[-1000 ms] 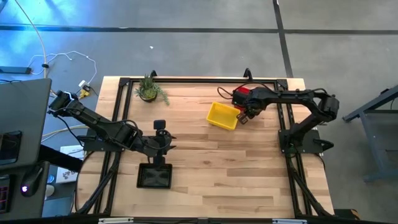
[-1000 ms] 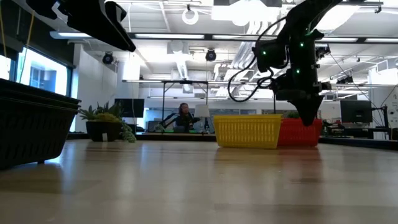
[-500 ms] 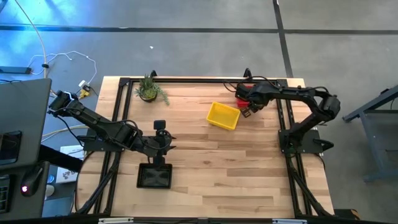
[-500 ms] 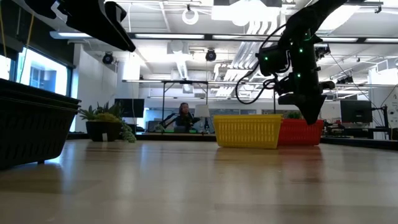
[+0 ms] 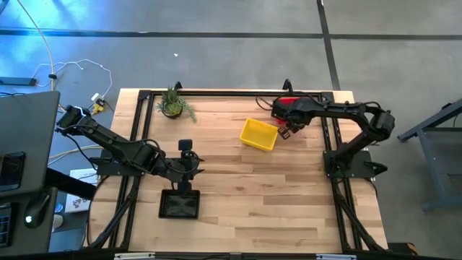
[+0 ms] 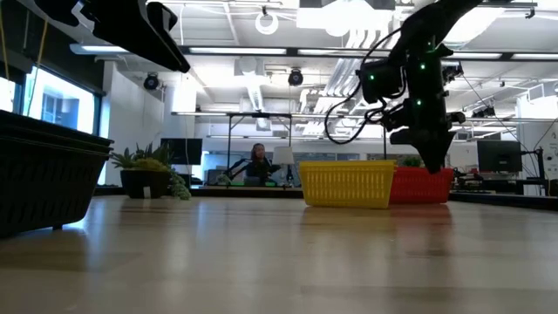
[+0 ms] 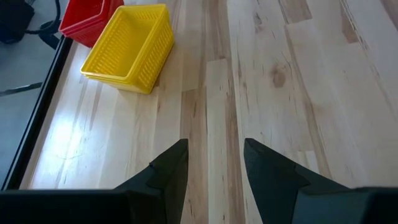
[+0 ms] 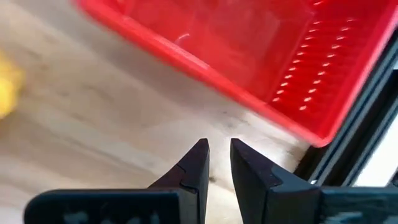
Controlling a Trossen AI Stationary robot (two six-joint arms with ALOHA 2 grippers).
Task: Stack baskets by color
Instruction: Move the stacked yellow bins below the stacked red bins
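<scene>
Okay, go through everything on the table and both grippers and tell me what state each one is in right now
Yellow baskets: nested stack, upright, open side up, on the table.
Red baskets: upright by the table's far right edge, beside the yellow ones; not gripped.
Black baskets: upright near the front edge, below the left arm.
Potted plant: standing upright at the far edge.
Left gripper: open, empty, over bare wood.
Right gripper: fingers slightly apart, empty, just short of the red baskets.
</scene>
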